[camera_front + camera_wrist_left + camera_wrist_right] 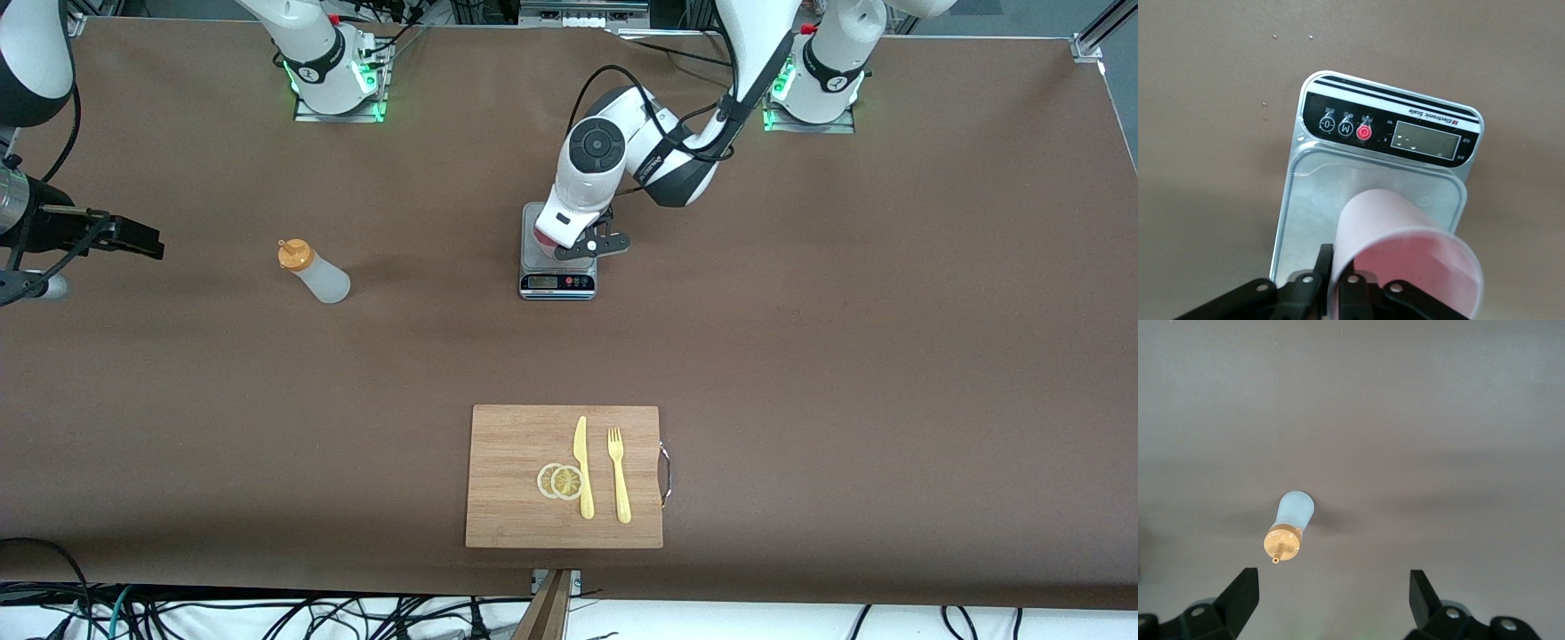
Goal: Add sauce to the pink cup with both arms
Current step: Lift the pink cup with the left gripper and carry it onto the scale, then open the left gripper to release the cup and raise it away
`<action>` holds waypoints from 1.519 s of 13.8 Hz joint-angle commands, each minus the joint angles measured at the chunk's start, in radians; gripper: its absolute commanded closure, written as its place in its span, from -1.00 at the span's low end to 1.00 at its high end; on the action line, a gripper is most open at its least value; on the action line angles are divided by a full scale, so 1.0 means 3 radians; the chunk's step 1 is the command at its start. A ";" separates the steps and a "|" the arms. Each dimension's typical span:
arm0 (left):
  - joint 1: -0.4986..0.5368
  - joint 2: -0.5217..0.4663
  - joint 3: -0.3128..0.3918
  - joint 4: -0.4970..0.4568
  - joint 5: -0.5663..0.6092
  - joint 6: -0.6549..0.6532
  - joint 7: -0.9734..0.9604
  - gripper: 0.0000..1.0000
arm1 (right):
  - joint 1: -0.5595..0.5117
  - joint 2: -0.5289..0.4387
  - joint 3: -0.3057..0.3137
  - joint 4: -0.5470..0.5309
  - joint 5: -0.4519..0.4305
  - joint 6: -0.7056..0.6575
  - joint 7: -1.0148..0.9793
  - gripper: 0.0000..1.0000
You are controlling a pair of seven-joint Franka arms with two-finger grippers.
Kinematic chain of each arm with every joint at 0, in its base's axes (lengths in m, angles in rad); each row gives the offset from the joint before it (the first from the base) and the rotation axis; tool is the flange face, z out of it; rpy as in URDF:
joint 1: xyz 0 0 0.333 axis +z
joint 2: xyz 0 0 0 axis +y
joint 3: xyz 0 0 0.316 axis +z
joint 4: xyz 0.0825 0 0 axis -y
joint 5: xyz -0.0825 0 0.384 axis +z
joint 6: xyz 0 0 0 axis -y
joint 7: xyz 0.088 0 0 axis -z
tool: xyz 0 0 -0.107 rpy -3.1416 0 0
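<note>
1. Left gripper (594, 242): reaches from its base down to the scale (557, 283), which stands mid-table. In the left wrist view one finger (1322, 267) sits outside the wall of the pink cup (1405, 253) and the other inside it, close on either side of the rim. Whether they press the wall or have just let go cannot be told.
2. Pink cup: stands upright on the scale's steel plate, mouth up, on the part of the plate away from the display.
3. Scale: its display and three round buttons face the front camera.
4. Right gripper (133, 236): hangs in the air over the table at the right arm's end, jaws spread wide and holding nothing. In the right wrist view the squeeze bottle lies between its two fingertips (1245, 593), well below them.
5. Squeeze bottle (313, 271): translucent body with an orange nozzle cap, stands on the table, well apart from the scale toward the right arm's end.
6. Cutting board (564, 476): wooden, near the front edge. It carries two lemon slices (560, 481), a yellow knife (583, 467) and a yellow fork (619, 476).
</note>
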 commanded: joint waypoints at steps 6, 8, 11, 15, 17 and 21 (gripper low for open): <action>0.0039 -0.0343 0.0024 -0.0033 0.0042 -0.0429 0.0020 -1.00 | -0.0011 0.0030 -0.0001 0.0048 -0.0040 -0.0138 -0.0025 -1.00; 0.0156 -0.0533 0.0004 -0.0028 0.0042 -0.0670 0.0025 -1.00 | -0.0006 0.0051 -0.0001 0.0043 -0.0076 -0.0153 -0.0050 -1.00; 0.0422 -0.0814 -0.0007 -0.0033 0.0042 -0.0905 0.0279 -1.00 | -0.0001 0.0076 -0.0001 0.0038 -0.0081 -0.0291 -0.0147 -1.00; 0.1055 -0.1421 -0.0002 -0.0451 0.0037 -0.1105 0.1280 -1.00 | -0.0011 0.0137 -0.0001 0.0022 -0.0092 -0.0312 -0.0902 -1.00; 0.1388 -0.1958 0.0024 -0.0910 0.0042 -0.1227 0.1827 -1.00 | -0.0016 0.0183 -0.0001 0.0022 -0.0092 -0.0297 -0.1246 -1.00; 0.1711 -0.2394 0.0605 -0.1020 0.0455 -0.1622 0.2748 -1.00 | -0.0062 0.0229 -0.0001 -0.0024 -0.0056 -0.0276 -0.2078 -1.00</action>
